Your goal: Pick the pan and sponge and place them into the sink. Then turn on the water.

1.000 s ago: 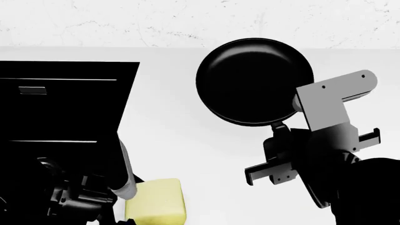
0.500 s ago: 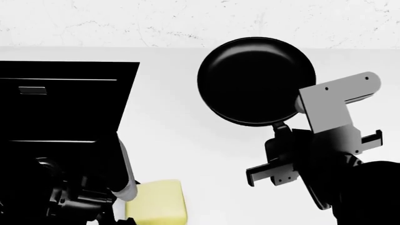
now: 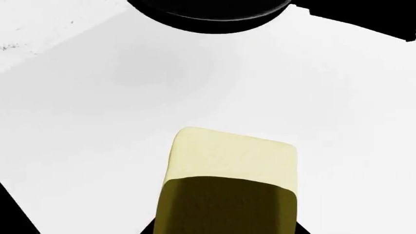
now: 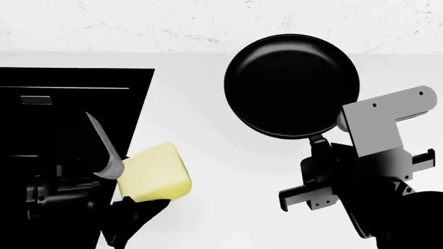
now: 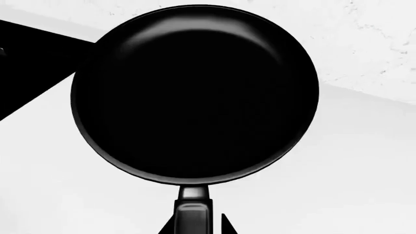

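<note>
The pale yellow sponge (image 4: 153, 172) hangs tilted above the white counter beside the sink's right edge, with my left gripper (image 4: 137, 206) shut on its near end. In the left wrist view the sponge (image 3: 231, 161) fills the space between the jaws, its near half in shadow. The round black pan (image 4: 292, 85) sits right of centre near the back wall. My right gripper (image 4: 318, 155) is shut on its short handle (image 5: 193, 214). The pan (image 5: 195, 92) fills the right wrist view. The black sink (image 4: 69, 83) takes up the left side. No water is visible.
A white counter (image 4: 201, 119) runs between sink and pan, ending at a marbled back wall (image 4: 138, 26). An overflow slot (image 4: 36, 100) shows on the sink's wall. A grey curved part of my left arm (image 4: 104, 150) overlaps the sink's edge. The pan's rim (image 3: 208, 9) shows in the left wrist view.
The left gripper has lifted the sponge up from the lower edge of the head view, toward the sink's edge. The pan has shifted slightly right and toward the back wall, and looks larger.
</note>
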